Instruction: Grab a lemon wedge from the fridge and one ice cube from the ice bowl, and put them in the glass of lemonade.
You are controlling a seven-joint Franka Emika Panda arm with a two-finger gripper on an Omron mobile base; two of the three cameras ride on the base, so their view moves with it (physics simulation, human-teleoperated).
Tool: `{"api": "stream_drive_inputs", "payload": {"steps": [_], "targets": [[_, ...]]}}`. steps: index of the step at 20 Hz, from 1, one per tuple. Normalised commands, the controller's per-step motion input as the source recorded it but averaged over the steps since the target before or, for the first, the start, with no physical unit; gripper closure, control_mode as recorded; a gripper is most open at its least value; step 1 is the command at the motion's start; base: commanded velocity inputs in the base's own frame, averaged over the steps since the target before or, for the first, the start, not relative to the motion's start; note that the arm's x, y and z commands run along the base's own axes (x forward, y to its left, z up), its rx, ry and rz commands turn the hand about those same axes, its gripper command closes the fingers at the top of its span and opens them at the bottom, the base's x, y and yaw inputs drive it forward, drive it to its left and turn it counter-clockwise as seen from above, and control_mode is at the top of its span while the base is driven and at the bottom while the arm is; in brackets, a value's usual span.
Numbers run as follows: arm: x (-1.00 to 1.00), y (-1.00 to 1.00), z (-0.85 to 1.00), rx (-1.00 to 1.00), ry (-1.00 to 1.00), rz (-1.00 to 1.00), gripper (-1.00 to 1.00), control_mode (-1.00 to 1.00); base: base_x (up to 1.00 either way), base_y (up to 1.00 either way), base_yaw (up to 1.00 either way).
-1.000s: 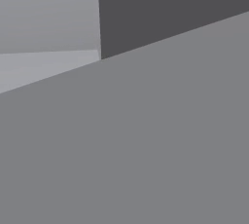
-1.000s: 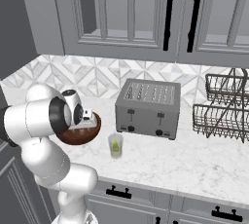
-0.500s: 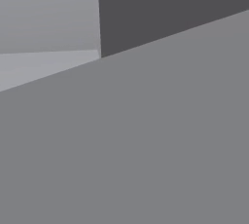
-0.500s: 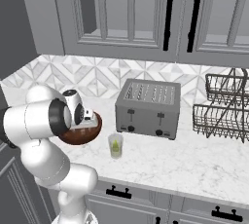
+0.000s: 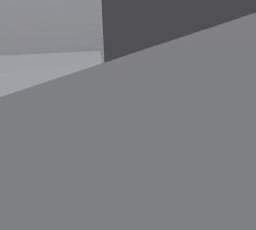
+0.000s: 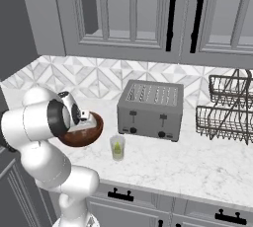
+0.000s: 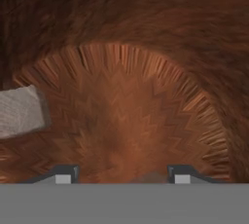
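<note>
The brown wooden ice bowl (image 6: pixel 93 135) sits on the marble counter to the left of the toaster. My arm bends down from the left so that the hand dips into it. In the hand view my gripper (image 7: pixel 122 175) hovers close over the bowl's ribbed floor (image 7: pixel 131 116), open, with its two tips apart. A pale ice cube (image 7: pixel 19 111) lies off to the left of the tips, apart from them. A faint grey patch shows between the tips at the bottom edge; I cannot tell what it is. The glass of lemonade (image 6: pixel 117 147) stands just right of the bowl, with a tiny yellow-green lemon wedge inside.
A steel toaster (image 6: pixel 150 111) stands behind the glass. A two-tier wire rack (image 6: pixel 225 110) is at the far right. Grey wall cabinets with black handles (image 6: pixel 170 16) hang above. Flat grey panels (image 5: pixel 150 139) stand close in front of the left base view.
</note>
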Motion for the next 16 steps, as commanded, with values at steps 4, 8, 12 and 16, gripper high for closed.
{"api": "stream_drive_inputs", "payload": {"steps": [4,8,12,16], "targets": [[-0.48,-0.22,-0.29,-0.03,0.0,0.0,1.0,-1.0,0.0,0.0,0.0],[-0.55,-0.4,-0.1,0.0,0.0,-0.01,1.0,-1.0,0.0,0.0,0.0],[-0.39,-0.24,0.11,0.0,-0.07,-0.06,1.0,-1.0,0.0,0.0,0.0],[0.15,0.2,0.93,0.0,-0.31,-0.08,1.0,-1.0,0.0,0.0,0.0]]}}
